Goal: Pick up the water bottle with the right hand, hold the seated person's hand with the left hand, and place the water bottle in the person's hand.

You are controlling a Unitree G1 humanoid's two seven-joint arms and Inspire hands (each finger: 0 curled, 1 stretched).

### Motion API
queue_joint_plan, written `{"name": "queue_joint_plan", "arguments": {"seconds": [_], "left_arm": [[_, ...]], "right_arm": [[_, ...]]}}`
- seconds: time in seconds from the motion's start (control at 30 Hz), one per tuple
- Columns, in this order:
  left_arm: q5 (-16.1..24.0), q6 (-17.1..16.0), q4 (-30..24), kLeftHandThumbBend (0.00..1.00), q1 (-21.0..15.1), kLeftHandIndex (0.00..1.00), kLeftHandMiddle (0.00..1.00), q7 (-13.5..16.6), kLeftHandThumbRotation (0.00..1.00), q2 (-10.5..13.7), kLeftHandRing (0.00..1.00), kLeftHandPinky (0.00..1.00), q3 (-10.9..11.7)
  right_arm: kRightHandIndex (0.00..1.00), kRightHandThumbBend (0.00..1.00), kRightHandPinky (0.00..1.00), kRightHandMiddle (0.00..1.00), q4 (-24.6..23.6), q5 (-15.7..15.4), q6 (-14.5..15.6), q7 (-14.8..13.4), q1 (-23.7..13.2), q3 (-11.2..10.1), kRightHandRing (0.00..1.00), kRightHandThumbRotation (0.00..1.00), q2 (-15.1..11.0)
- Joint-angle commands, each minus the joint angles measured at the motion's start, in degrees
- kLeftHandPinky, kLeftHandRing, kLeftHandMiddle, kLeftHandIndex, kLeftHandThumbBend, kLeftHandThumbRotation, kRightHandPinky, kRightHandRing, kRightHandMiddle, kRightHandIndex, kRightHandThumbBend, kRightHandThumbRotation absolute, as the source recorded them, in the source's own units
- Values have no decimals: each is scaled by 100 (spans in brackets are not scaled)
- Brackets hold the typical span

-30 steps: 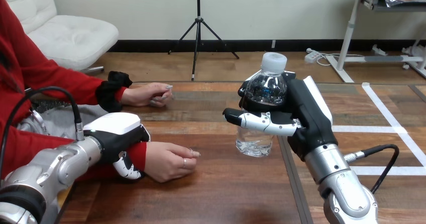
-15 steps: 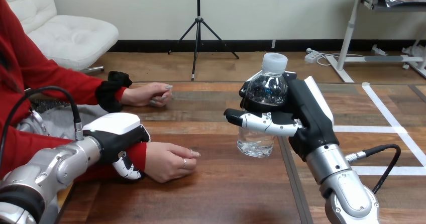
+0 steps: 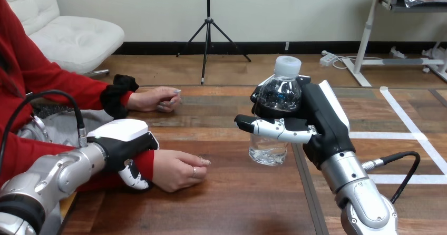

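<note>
Your right robot hand (image 3: 321, 120) is gripping water bottle (image 3: 278, 95), fingers wrapping its middle. Bottle is standing upright near counter (image 3: 237, 203) centre, base at or just above wood. Your left robot hand (image 3: 124, 140) is clasping person's wrist (image 3: 147, 161) near left edge. Person's hand (image 3: 176, 169) is lying palm down, well apart, leftward of bottle.

Right hand (image 3: 322, 120) round water bottle (image 3: 278, 94)

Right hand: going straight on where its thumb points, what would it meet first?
Likely nothing: the right hand, holding the water bottle, points its thumb across bare table, past the person's nearer hand; depth unclear.
</note>
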Motion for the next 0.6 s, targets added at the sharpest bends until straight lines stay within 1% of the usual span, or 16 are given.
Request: {"name": "queue_joint_plan", "arguments": {"seconds": [0.0, 0.1, 0.2, 0.3, 0.4, 0.5, 0.57], "left_arm": [[-73, -108, -214, 89, 142, 46, 48, -5, 0, -144, 43, 37, 19], [-165, -128, -323, 88, 166, 46, 47, -101, 0, -136, 42, 37, 72], [-182, -146, -439, 88, 202, 46, 46, -86, 0, -111, 41, 36, 95], [-264, -146, -521, 88, 214, 46, 46, -238, 0, -106, 41, 36, 147], [-325, -197, -579, 88, 253, 46, 45, -239, 0, -109, 41, 35, 213], [-337, -75, -709, 87, 271, 46, 45, -368, 0, -103, 41, 35, 237], [-335, -131, -728, 87, 283, 46, 45, -330, 0, -94, 40, 35, 240]], "right_arm": [[39, 87, 27, 38, -4, 33, -206, -62, -344, -56, 32, 0, 55], [39, 87, 27, 38, 16, 9, -177, -81, -356, -53, 32, 0, 54], [39, 87, 27, 38, 61, -1, -199, -88, -376, -51, 32, 0, 58], [39, 87, 27, 38, 111, -16, -191, -108, -395, -48, 32, 0, 71], [39, 87, 27, 38, 113, -40, -132, -127, -403, -42, 32, 0, 73], [39, 87, 27, 38, 157, -25, -131, -158, -417, -47, 32, 0, 114], [39, 87, 27, 38, 178, -91, -135, -195, -428, -33, 32, 0, 99]]}}
